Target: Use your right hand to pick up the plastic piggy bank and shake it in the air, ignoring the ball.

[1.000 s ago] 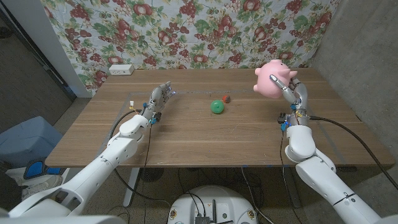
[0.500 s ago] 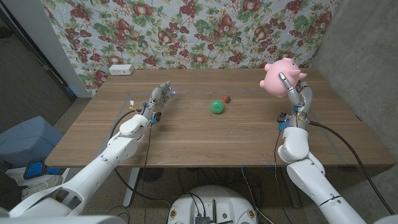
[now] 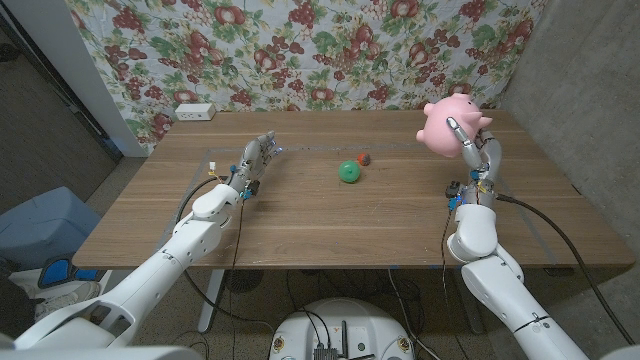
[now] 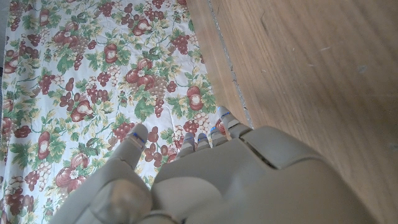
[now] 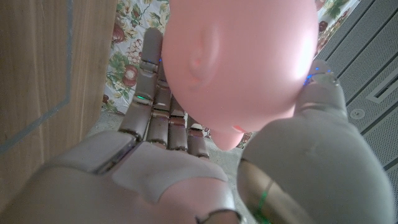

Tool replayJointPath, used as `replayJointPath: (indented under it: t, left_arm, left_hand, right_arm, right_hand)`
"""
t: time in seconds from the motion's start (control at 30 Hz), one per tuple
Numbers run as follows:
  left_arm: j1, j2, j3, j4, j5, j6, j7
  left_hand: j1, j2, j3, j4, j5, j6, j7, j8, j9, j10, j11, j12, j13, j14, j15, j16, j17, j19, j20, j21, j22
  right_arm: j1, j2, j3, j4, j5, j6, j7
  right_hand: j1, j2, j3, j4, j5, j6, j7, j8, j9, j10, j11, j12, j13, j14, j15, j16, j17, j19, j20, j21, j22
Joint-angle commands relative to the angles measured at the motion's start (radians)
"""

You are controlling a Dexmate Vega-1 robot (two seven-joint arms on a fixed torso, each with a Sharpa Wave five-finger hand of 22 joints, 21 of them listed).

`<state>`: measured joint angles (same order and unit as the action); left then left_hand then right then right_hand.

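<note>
Head view: the right hand (image 3: 473, 148) grips the pink piggy bank (image 3: 450, 122) aloft over the table's (image 3: 330, 225) far right corner, clear of the wood for shaking. The green ball (image 3: 349, 172) sits near the middle of the table, untouched. The left hand (image 3: 255, 158) waits, fingers loosely spread, holding nothing.

Right wrist view: fingers (image 5: 155, 93) and thumb cradle the piggy bank (image 5: 242, 59).

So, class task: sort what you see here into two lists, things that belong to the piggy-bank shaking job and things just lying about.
Belongs to the job:
- pink plastic piggy bank, held in the air
- right robot hand, gripping it

Just lying about:
- green ball on the table, to be ignored
- small red object beside the ball
- white box at the table's far corner
- left robot hand, holding nothing
</note>
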<state>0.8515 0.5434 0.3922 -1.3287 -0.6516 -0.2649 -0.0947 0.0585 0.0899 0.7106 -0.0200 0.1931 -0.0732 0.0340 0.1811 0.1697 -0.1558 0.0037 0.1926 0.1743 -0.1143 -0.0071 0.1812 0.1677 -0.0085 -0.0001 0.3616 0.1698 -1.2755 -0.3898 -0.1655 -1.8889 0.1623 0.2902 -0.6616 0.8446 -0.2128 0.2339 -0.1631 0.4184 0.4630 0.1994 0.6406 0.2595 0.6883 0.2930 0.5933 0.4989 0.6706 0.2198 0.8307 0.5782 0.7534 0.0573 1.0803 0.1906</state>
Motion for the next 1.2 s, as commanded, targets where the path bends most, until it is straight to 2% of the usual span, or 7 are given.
replayJointPath:
  t: [0.03,0.2,0.43,0.8,1.2]
  left_arm:
    - [0.002,0.001,0.0,-0.003,0.0,0.001,0.002]
    - [0.004,0.002,0.0,-0.008,0.001,0.003,0.004]
    - [0.006,0.005,0.002,-0.018,0.005,0.01,0.012]
    - [0.011,0.009,0.004,-0.037,0.01,0.019,0.023]
    - [0.016,0.011,0.004,-0.049,0.012,0.023,0.031]
  left_hand:
    - [0.007,0.061,0.0,-0.009,-0.004,0.004,-0.001,0.0,0.003,-0.007,0.008,-0.003,0.003,-0.006,0.001,-0.002,0.001,0.011,0.001,-0.002,0.004]
    - [0.009,0.06,-0.001,-0.014,-0.005,0.004,-0.003,0.0,0.003,-0.007,0.007,-0.003,0.003,-0.007,0.001,-0.003,0.0,0.011,0.002,-0.004,0.004]
    - [0.012,0.059,-0.002,-0.021,-0.006,0.004,-0.003,-0.001,0.003,-0.009,0.008,-0.004,0.003,-0.009,0.002,-0.003,0.0,0.012,0.002,-0.008,0.004]
    - [0.018,0.061,-0.003,-0.029,-0.007,0.006,-0.003,0.0,0.003,-0.009,0.007,-0.003,0.003,-0.009,0.002,-0.003,0.001,0.014,0.002,-0.013,0.004]
    - [0.021,0.062,-0.005,-0.035,-0.008,0.007,-0.003,0.0,0.003,-0.01,0.007,-0.003,0.003,-0.008,0.001,-0.002,0.001,0.016,0.002,-0.017,0.004]
  right_arm:
    - [-0.011,-0.126,0.003,-0.063,0.018,-0.107,0.127]
    - [-0.001,-0.235,0.001,-0.095,0.047,-0.181,0.251]
    - [0.004,-0.331,0.001,-0.138,0.086,-0.259,0.344]
    - [0.009,-0.373,-0.001,-0.145,0.112,-0.284,0.366]
    - [0.026,-0.383,-0.012,-0.134,0.129,-0.291,0.364]
  right_hand:
    - [0.182,0.258,0.266,0.013,0.252,0.502,-0.091,0.007,0.214,0.384,-0.313,0.119,0.284,0.339,-0.432,0.284,0.64,-0.097,-0.085,0.01,0.0]
    - [0.18,0.258,0.266,0.013,0.25,0.501,-0.092,0.007,0.216,0.379,-0.311,0.119,0.286,0.336,-0.431,0.28,0.64,-0.107,-0.08,0.012,0.0]
    - [0.176,0.26,0.266,0.015,0.247,0.497,-0.091,0.005,0.217,0.376,-0.308,0.115,0.284,0.33,-0.43,0.275,0.639,-0.117,-0.07,0.016,0.0]
    - [0.172,0.265,0.268,0.015,0.243,0.496,-0.088,0.003,0.217,0.375,-0.305,0.112,0.282,0.329,-0.431,0.269,0.639,-0.123,-0.063,0.023,-0.001]
    - [0.169,0.267,0.271,0.014,0.242,0.496,-0.088,0.002,0.219,0.376,-0.304,0.111,0.283,0.329,-0.431,0.264,0.638,-0.129,-0.061,0.031,-0.002]
